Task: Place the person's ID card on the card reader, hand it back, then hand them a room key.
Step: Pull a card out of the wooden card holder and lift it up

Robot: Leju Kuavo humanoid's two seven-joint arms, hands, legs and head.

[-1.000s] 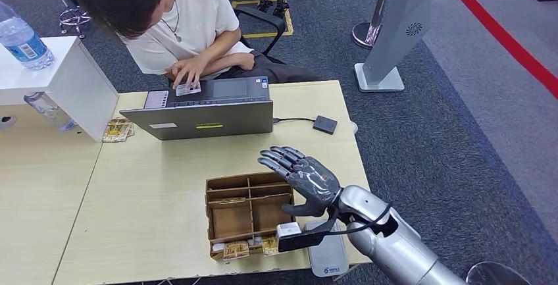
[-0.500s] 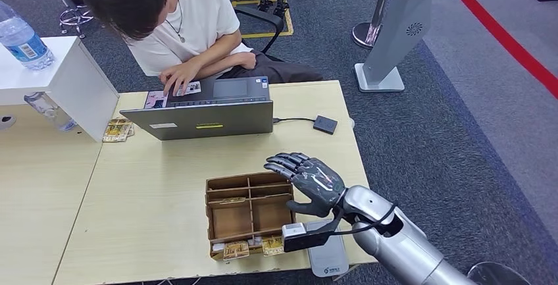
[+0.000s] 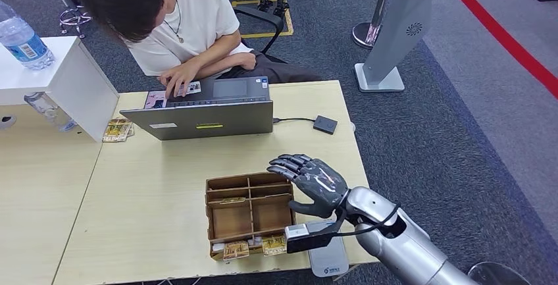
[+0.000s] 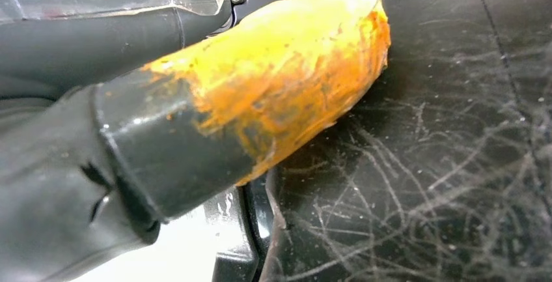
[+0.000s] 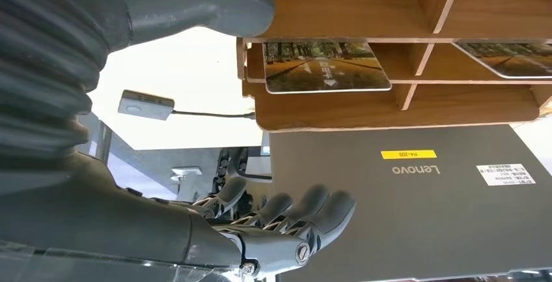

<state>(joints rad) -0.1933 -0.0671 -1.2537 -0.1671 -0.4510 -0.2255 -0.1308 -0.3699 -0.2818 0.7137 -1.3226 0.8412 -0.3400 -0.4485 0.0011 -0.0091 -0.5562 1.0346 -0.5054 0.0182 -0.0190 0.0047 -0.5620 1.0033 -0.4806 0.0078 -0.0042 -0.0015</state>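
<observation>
One right hand (image 3: 313, 180), one wooden organizer (image 3: 249, 214), one laptop (image 3: 197, 117).

Grey laptop (image 3: 197, 119) on table (image 3: 145, 186), water bottle (image 3: 23, 38)

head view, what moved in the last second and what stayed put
The right hand, open and holding nothing, drew back toward the robot and sank slightly beside the brown wooden compartment tray. The person's hand shifted a small card on the grey laptop. The tray, the laptop and the grey card reader stayed put.
</observation>
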